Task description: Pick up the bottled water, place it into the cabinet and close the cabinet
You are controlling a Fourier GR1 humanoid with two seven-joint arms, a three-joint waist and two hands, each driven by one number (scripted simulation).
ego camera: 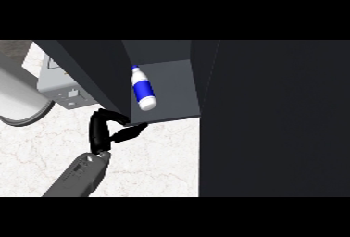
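Bottled water [143,89]: lies inside the cabinet [171,88], on its floor by the left wall.
Left hand [109,129]: fingers curled at the cabinet's [89,74] lower front edge.

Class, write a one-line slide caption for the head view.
Bottled water lies inside the dark cabinet while the left hand, fingers curled, sits at the cabinet's lower front edge above the marble counter.

head view | from robot's head, steep down onto counter [150,162] | close in, cabinet [273,115] fills right side | only 1 view, nothing shared
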